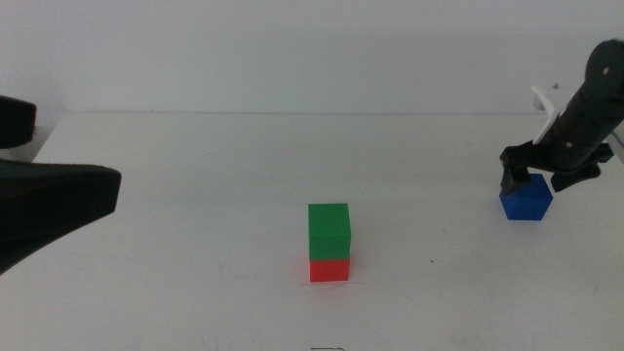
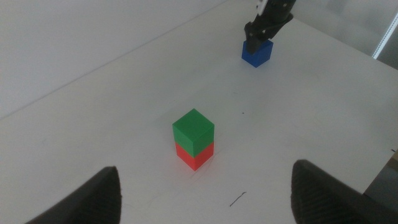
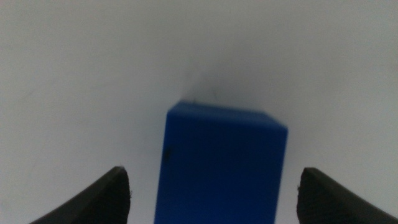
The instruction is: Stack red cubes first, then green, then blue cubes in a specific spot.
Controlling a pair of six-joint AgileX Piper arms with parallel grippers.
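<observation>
Hovering at the table's (image 1: 195,292) three o'clock, the right gripper (image 1: 539,179) is straddling the blue cube (image 1: 526,201), jaws spread, unclamped. The green cube (image 1: 329,231) is sitting on the red cube (image 1: 330,269) at centre. Risk: off-centre closure skewing the cube. The left gripper (image 2: 205,186) is waiting, jaws apart.

Small green cube (image 1: 329,229) stacked squarely atop red cube (image 1: 330,269) near table centre. Deep-blue cube (image 1: 526,200) resting alone on the tabletop, well apart, far right.
</observation>
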